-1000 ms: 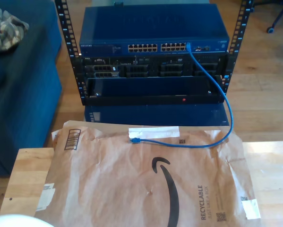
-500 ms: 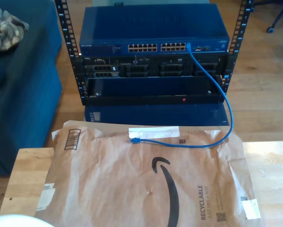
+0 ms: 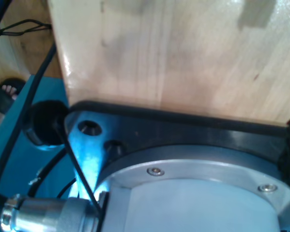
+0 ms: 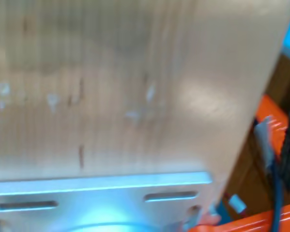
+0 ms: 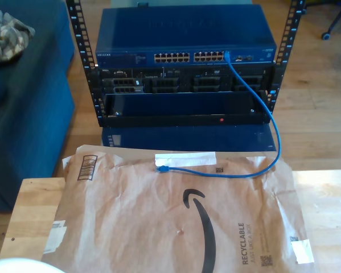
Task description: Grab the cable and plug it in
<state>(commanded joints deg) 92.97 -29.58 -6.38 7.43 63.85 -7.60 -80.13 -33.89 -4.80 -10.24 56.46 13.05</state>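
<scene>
Exterior view: cable (image 5: 271, 119) runs from a port at the right end of the blue network switch (image 5: 184, 35) in the rack (image 5: 184, 68), drops down the exterior view's right, then curves back across the brown paper mailer (image 5: 176, 216) on the wooden table (image 5: 31, 210). Its loose plug (image 5: 161, 168) lies on the mailer just beside a white label (image 5: 185, 158).

First wrist view: pale wood tabletop (image 3: 174, 58), black and silver mount hardware (image 3: 193, 188), black wires. My first gripper is released.

Second wrist view: blurred wood surface (image 4: 125, 82), metal plate (image 4: 101, 193), orange part (image 4: 275, 121). My second gripper is released too.
</scene>
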